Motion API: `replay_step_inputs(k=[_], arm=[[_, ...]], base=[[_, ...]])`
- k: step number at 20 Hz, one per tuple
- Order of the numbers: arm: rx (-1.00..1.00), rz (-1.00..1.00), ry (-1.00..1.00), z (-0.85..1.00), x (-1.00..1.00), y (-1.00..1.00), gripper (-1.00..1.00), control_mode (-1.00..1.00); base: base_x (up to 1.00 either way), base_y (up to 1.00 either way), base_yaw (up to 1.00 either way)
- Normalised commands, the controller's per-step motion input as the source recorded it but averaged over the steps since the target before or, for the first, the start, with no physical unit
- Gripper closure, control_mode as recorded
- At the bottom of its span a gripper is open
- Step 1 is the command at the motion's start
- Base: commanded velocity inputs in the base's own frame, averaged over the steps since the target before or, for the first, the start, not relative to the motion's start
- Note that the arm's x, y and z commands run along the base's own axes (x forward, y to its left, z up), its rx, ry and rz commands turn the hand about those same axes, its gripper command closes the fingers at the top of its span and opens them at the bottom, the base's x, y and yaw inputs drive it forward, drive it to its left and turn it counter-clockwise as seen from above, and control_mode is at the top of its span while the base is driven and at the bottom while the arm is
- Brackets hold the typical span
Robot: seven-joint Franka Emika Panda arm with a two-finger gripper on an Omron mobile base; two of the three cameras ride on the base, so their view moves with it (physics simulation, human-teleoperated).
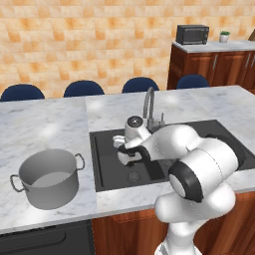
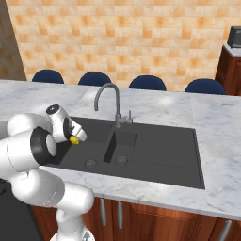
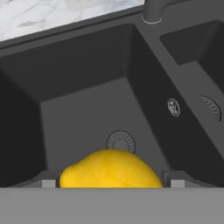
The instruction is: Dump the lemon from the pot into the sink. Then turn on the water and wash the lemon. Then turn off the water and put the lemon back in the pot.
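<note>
The gripper (image 3: 109,183) hangs over the large basin of the charcoal double-basin sink (image 3: 87,109), and its jaws are clamped on the lemon (image 3: 109,169), a smooth bright yellow oval sitting right between the dark fingertips (image 3: 49,181). Below it lies the round ribbed drain (image 3: 120,141). From the right base view the lemon (image 2: 74,139) peeks out under the white hand. The grey metal stockpot (image 1: 47,178), loop handles out, stands on the veined marble counter (image 1: 45,124) left of the sink. The curved gooseneck faucet (image 2: 111,101) rises behind.
</note>
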Motion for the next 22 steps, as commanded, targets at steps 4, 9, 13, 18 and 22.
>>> replay_step_inputs(k=[4,9,13,18,22], arm=[[0.0,-0.07,0.0,-0.42,0.26,-0.07,1.0,-1.0],[0.0,-0.12,0.0,-0.36,0.13,-0.09,1.0,-1.0],[0.0,-0.23,0.0,-0.33,0.07,-0.08,1.0,-1.0],[0.0,-0.2,0.0,-0.26,0.09,-0.04,1.0,-1.0],[0.0,-0.12,0.02,-0.36,0.24,0.0,1.0,-1.0]], base=[[0.0,0.0,0.0],[0.0,0.0,0.0],[0.0,0.0,0.0],[0.0,0.0,0.0],[0.0,0.0,0.0]])
